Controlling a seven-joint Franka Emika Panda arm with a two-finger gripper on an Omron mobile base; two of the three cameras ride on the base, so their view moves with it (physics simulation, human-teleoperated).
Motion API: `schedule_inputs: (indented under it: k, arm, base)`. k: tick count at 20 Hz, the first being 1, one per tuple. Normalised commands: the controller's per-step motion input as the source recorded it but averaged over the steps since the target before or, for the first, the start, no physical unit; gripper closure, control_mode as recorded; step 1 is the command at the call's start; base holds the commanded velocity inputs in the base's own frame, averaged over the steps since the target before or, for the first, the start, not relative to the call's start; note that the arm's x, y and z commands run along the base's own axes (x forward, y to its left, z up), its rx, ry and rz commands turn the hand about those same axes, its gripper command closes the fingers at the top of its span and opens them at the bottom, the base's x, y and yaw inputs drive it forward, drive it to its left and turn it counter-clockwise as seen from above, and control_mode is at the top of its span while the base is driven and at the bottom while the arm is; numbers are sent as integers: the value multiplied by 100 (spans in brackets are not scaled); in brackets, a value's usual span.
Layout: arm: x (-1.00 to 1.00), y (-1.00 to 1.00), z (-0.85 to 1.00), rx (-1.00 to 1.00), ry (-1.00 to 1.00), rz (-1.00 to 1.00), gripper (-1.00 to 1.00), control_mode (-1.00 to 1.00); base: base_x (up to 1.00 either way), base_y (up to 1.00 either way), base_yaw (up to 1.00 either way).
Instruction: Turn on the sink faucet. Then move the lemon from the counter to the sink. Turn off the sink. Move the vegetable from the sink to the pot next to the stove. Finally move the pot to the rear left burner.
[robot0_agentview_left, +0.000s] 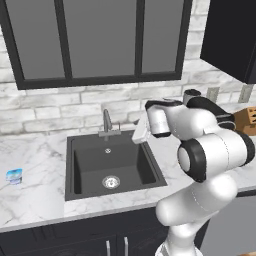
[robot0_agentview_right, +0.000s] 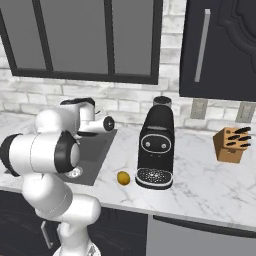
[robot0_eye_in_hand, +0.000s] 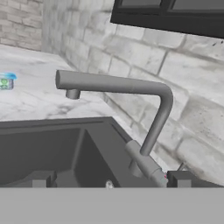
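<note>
The arm reaches over the far right corner of the sink (robot0_agentview_left: 95, 150), a dark rectangular basin set into the white marble bench (robot0_agentview_left: 35, 200). The silver drain ring (robot0_agentview_left: 111, 182) lies on the basin floor toward the near side. No water runs from the spout.

The sink faucet (robot0_agentview_left: 107, 122) stands at the middle of the far rim of the basin, in front of the pale brick wall (robot0_agentview_left: 60, 112). In the hand view its spout extends horizontally over the basin, and its thin lever handle (robot0_eye_in_hand: 146, 164) sticks up from the end of the slanting faucet body.

The gripper (robot0_eye_in_hand: 109, 180) hovers close to the faucet base; the two fingers (robot0_eye_in_hand: 39, 179) stand wide apart, one on each side of the faucet body, gripping nothing. Whether a finger touches the lever cannot be determined.

The lemon (robot0_agentview_right: 123, 177) rests on the bench to the right of the sink, near the front edge and just beside the left of a black coffee machine (robot0_agentview_right: 157, 147). It is not in the basin.

A small blue-and-white cup (robot0_agentview_left: 14, 175) sits on the bench well to the left of the sink. A wooden knife block (robot0_agentview_right: 231, 144) stands at the far right of the bench, near the wall. Dark-framed windows (robot0_agentview_left: 100, 40) run above the brick wall behind the sink.
</note>
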Motion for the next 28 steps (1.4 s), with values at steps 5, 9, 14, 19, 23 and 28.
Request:
schedule_inputs:
  k: [5,9,14,19,23,28]
  arm:
    - [9,20,-9,0,0,0,-100,-100]
    - [8,21,-14,0,0,0,-100,-100]
    - [17,-3,-13,0,0,0,-100,-100]
    - [27,-16,-12,0,0,-1,-100,-100]
    - [31,-6,-12,0,0,-1,-100,-100]
    - [20,0,-9,0,0,0,-100,-100]
  base:
    - [0,0,0]
    - [0,0,0]
    - [0,0,0]
    - [0,0,0]
    - [0,0,0]
    - [0,0,0]
